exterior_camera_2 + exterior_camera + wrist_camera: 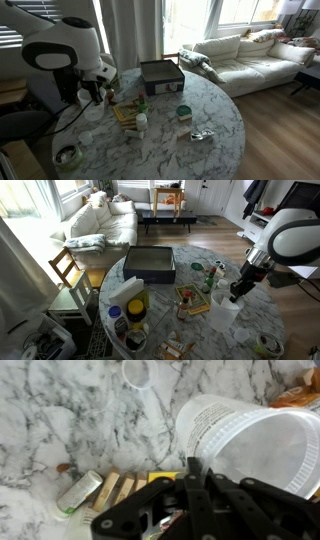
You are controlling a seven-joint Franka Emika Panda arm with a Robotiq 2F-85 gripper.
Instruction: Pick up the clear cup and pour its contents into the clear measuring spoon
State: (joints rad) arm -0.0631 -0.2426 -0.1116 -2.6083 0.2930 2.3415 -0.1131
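The clear cup (250,440) is a wide whitish-translucent plastic cup that fills the right of the wrist view, tilted with its printed wall toward the camera. My gripper (193,468) is shut on its rim, with one finger visible against the wall. The clear measuring spoon (138,372) lies on the marble at the top, its handle pointing down toward the cup. In both exterior views the gripper (238,288) (95,93) holds the cup (228,301) (85,98) in from the table edge.
The round marble table (250,320) (215,115) carries a black box (150,263) (160,73), a yellow-lidded jar (137,308), a green bottle (210,277), a wooden block set (120,488) (126,112) and an open tub (268,345) (67,155). A sofa (100,220) stands beyond.
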